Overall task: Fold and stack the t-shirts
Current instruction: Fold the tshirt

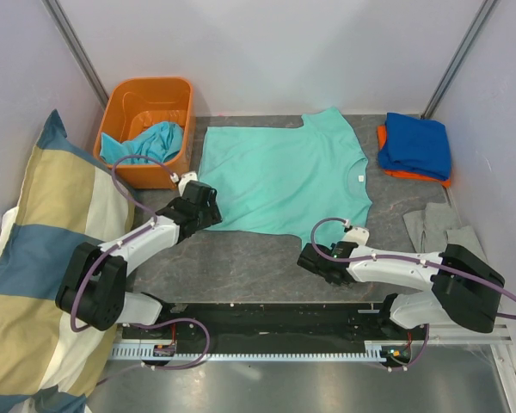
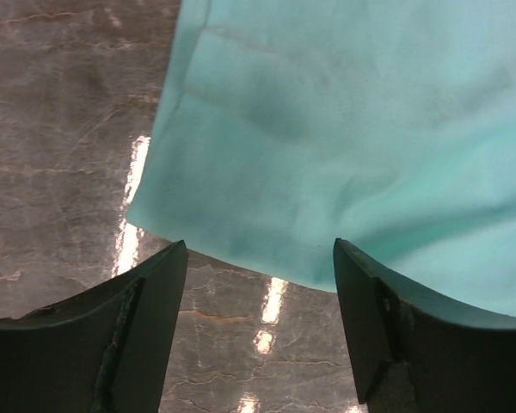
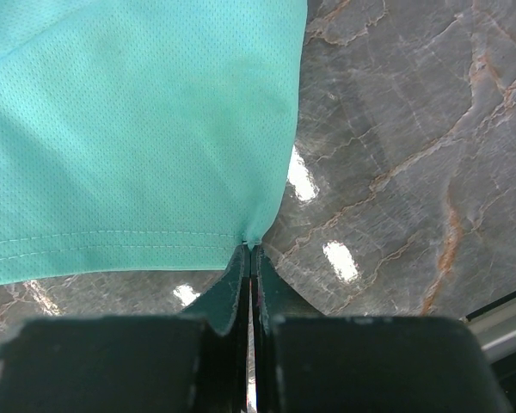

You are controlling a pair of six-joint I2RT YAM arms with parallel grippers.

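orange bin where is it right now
In the top view the orange bin sits at the far left, between the striped pillow and the spread mint t-shirt, with a turquoise t-shirt inside.

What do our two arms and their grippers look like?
Both the left arm and right arm have white links, chunky black joints and looping purple cables. The left gripper and right gripper carry dark, wedge-shaped fingers.

We record the orange t-shirt point(image 1: 383, 138), two o'clock, mostly hidden under the royal blue t-shirt point(image 1: 415, 144); a corner of the mint t-shirt point(image 3: 138, 129) vanishes inside the clamped right gripper point(image 3: 250, 251).
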